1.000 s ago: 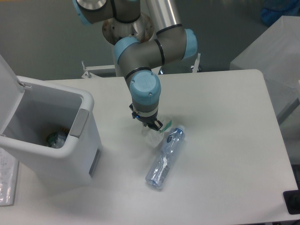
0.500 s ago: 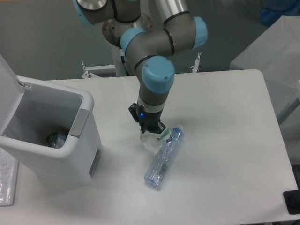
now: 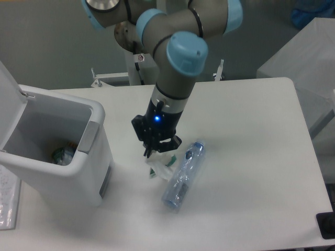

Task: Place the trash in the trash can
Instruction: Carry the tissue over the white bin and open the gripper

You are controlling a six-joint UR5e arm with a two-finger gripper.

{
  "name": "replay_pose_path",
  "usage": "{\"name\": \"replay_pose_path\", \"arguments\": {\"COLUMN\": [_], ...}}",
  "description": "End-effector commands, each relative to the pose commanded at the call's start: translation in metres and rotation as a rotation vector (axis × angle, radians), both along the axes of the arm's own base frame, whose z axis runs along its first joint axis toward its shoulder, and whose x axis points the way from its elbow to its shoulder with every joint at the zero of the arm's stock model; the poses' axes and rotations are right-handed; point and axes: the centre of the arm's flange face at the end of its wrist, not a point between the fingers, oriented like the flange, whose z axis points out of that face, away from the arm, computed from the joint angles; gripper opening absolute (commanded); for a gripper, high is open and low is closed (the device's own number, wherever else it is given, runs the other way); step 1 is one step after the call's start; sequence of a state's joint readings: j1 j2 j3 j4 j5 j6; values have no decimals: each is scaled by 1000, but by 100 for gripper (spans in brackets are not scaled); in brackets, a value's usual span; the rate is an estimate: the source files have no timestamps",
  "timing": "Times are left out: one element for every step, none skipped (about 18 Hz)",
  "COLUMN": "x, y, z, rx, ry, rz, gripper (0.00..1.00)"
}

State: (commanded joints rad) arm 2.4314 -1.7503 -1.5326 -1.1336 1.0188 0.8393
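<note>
At the far left, a big white trash can [image 3: 78,172] is seen on the bench [image 3: 251,157]. Its lid [image 3: 8,104] is tipped up and open, and a grey tab [image 3: 88,137] is seen on its near rim. Something small, white and green [image 3: 63,155] is seen lying inside it at the bottom.

Near the middle, the gripper [image 3: 156,151] is pointed down at the bench, and a small blue light is seen on the wrist just above it. A crumpled white tissue wad [image 3: 160,164] with a green bit is seen right under the gripper, touching its tips. Whether the wad is pinched or only touched cannot be told, but the gripper's fingers are closed.

Just to the right of the wad, a clear plastic bottle [image 3: 183,175] is laid flat on the bench. Its blue cap is pointed up and to the right.
</note>
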Motion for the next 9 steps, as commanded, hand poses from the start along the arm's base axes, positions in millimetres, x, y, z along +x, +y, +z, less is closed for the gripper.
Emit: {"name": "replay_pose_path", "arguments": {"x": [3,5,7,8,10,12,13,14,19], "y": [1,4,6,8,11,13,14,15,13], "z": [11,18,27,36,47,59,71,81,93], "rx": [28,58,90,121,153,186,211,231,256], "ry": [-18,-43,-68,-93,-117,-140,-158,-174,-184], "rz": [8,16,22,27,29,33,38,43,41], "gripper": [0,0,0,0,0,0,0,0,0]}}
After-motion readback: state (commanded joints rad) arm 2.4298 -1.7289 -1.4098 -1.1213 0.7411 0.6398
